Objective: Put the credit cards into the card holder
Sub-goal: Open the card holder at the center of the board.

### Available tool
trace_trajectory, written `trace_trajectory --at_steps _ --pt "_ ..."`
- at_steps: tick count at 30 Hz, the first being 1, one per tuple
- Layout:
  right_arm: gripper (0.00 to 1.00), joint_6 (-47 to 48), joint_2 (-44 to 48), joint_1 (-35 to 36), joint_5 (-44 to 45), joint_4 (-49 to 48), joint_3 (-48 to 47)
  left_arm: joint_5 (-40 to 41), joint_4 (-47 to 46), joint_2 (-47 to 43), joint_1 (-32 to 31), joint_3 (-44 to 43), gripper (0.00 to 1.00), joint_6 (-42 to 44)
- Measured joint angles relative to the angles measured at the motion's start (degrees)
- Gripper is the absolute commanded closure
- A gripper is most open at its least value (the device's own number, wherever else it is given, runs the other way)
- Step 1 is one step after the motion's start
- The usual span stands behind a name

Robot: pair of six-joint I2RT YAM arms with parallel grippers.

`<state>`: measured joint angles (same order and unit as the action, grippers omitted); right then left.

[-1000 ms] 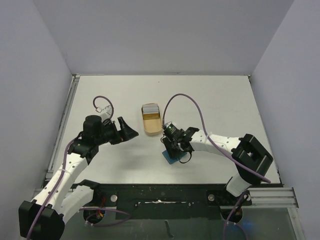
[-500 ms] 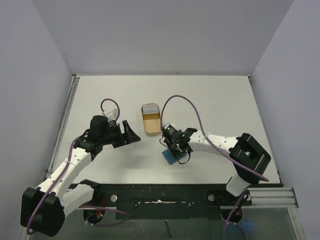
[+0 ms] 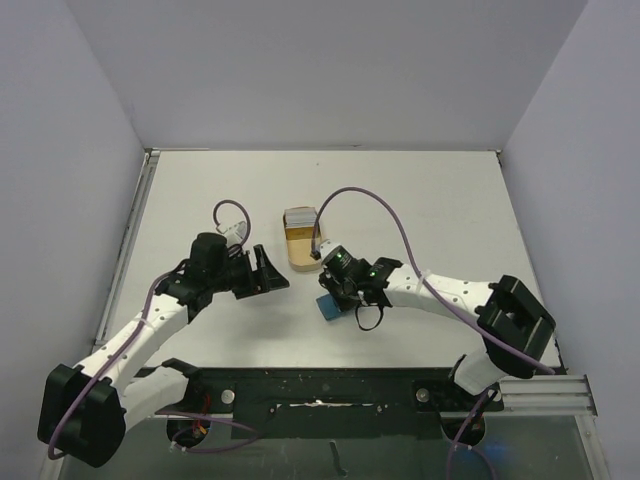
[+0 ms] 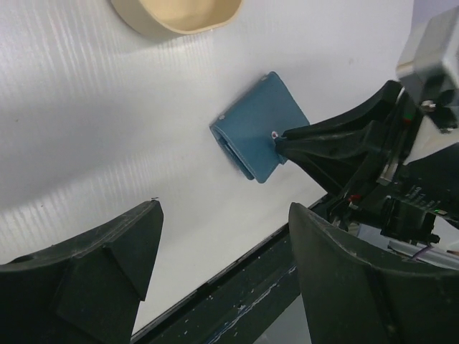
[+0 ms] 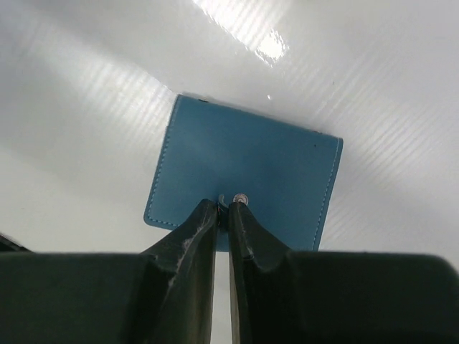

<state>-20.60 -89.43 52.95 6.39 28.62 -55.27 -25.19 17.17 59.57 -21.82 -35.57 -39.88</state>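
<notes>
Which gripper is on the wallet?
The right gripper, pinched on the snap tab of the small teal-blue folding wallet; the left gripper hangs open, touching nothing.

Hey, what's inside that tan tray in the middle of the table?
A grey and white stack of credit cards sits at the far end of the tan tray. The rest of the inside shows only tan. Whatever lies under the stack is hidden.
</notes>
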Motion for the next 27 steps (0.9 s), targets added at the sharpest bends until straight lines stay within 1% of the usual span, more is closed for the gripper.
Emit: trace_trajectory --at_steps 3,7,10,15,22,27 --pt "1.00 1.6 2.9 0.3 -0.6 -2.2 0.1 0.2 -1.1 -0.9 -1.9 0.6 0.31 0.8" --pt "1.00 5.4 8.7 0.3 -2.0 -7.6 1.9 1.7 -2.5 -2.3 -6.0 0.6 0.32 4.5" --pt "0.99 9.0 12.2 0.3 -3.2 -11.3 3.9 1.9 -5.2 -2.3 -8.6 0.7 0.32 7.2" --pt "0.98 13.8 12.9 0.3 -4.1 -13.4 4.4 1.2 -12.3 -0.1 -11.6 2.2 0.32 10.2" --pt "0.98 17.0 13.9 -1.0 -5.2 -15.7 7.5 1.4 -19.4 5.9 -12.2 2.7 0.34 10.0" --pt "0.98 16.7 17.8 -2.1 -5.3 -18.8 13.6 2.9 -22.9 9.9 -12.3 3.2 0.34 5.9"
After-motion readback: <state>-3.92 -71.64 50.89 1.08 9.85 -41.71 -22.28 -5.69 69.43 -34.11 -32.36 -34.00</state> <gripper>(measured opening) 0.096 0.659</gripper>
